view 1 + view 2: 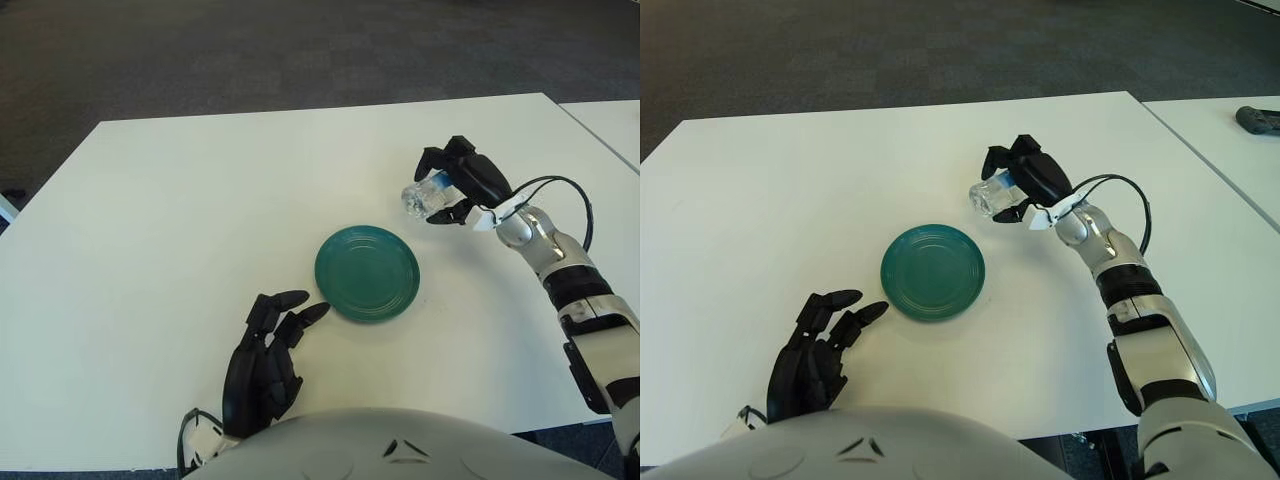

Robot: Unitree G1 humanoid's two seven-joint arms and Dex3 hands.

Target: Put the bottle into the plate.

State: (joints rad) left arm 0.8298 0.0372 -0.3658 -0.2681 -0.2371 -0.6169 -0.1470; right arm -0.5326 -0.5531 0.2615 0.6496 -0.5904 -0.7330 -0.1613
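While the left hand [265, 365] shows near the front edge of the white table [150, 220], left of centre, its black fingers are loosely spread and hold nothing, the fingertips pointing toward the plate; whether the palm touches the surface cannot be told; the green plate [367, 272] lies flat and bare a little right of the table's middle, near the left hand's fingertips but apart from them; beyond the plate, toward the right edge and the far right corner, the right hand [466, 185] has its dark fingers clamped around the clear plastic bottle [424, 198], which is tipped on its side with one round end facing the plate and a blue band showing by the fingers; the bottle appears held above the table surface, just past the plate's far right rim and not over it; the right forearm runs back from the hand toward the table's right front corner, a black cable looping beside the wrist.
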